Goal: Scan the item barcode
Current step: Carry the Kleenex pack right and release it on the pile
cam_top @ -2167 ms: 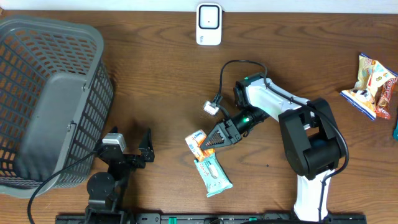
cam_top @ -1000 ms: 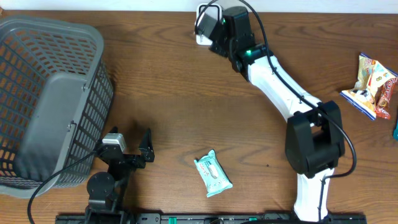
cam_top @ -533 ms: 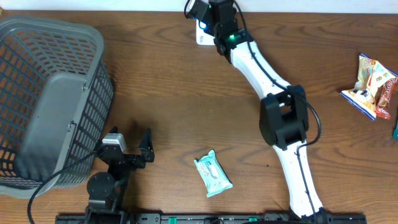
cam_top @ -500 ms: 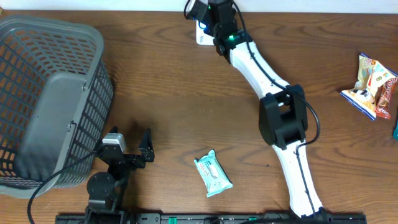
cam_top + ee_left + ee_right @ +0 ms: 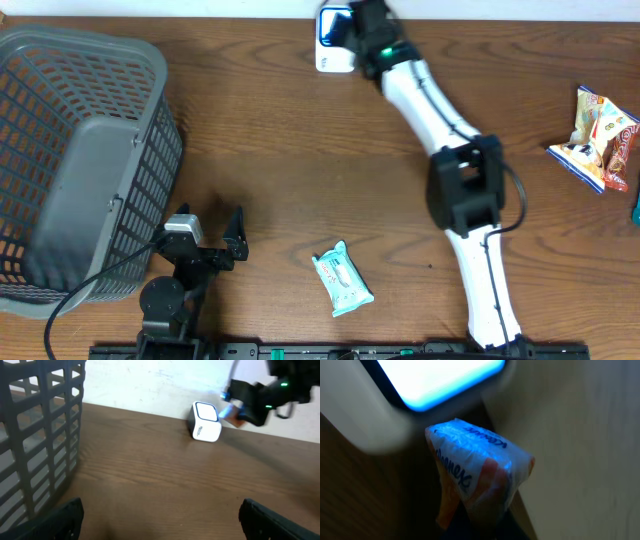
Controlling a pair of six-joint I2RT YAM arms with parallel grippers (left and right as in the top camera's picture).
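Our right gripper [image 5: 358, 22], clamped on the tissue pack [image 5: 477, 477], holds it beside the scanner [image 5: 206, 427] at the 12 o'clock edge of the table [image 5: 280, 150]; our left gripper [image 5: 210, 232] gapes at 7 o'clock, open room between them.

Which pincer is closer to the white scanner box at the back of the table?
The right. The right pincer holds a tissue pack just beside the scanner box; the left pincer sits open across the table, beside the basket.

Even light, soft shadows; right wrist view blurred, blue-lit by scanner [image 5: 435, 380]
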